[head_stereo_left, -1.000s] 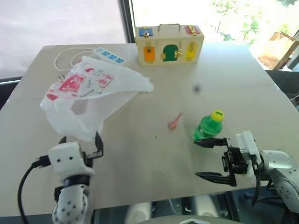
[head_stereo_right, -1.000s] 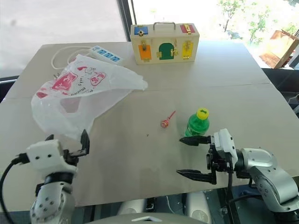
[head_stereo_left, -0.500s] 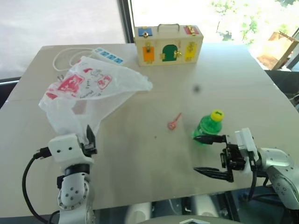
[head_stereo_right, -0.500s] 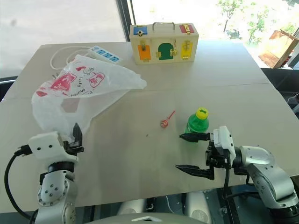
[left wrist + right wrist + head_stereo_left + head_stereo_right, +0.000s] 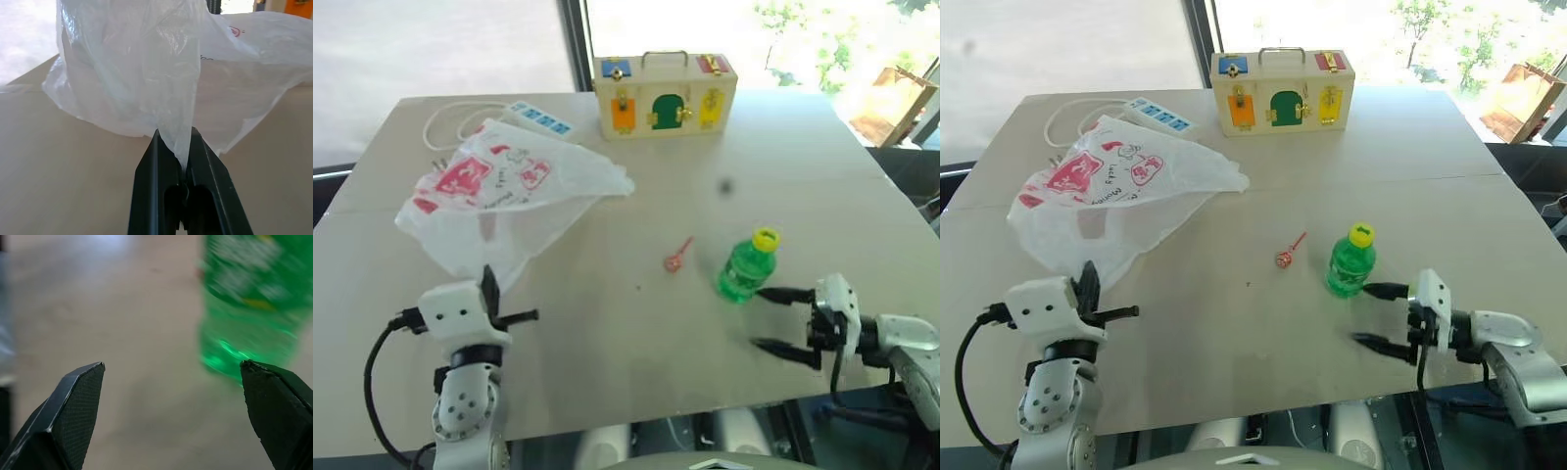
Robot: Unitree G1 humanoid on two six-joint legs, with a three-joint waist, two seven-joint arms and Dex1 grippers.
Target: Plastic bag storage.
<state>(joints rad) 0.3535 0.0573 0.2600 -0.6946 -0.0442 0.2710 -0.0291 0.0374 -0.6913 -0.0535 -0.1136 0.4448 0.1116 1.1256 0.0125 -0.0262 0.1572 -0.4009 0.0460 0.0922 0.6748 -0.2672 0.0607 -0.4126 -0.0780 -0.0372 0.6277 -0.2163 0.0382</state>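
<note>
Sunlit counter (image 5: 636, 323): your left hand (image 5: 182, 161) pinches the plastic bag (image 5: 504, 196); right hand (image 5: 773, 318) gapes wide. Next, gather it in.

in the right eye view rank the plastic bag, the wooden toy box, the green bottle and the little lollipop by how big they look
1. plastic bag, largest
2. wooden toy box
3. green bottle
4. lollipop, smallest

The box stands farther from the camera, so its true size is understated.
</note>
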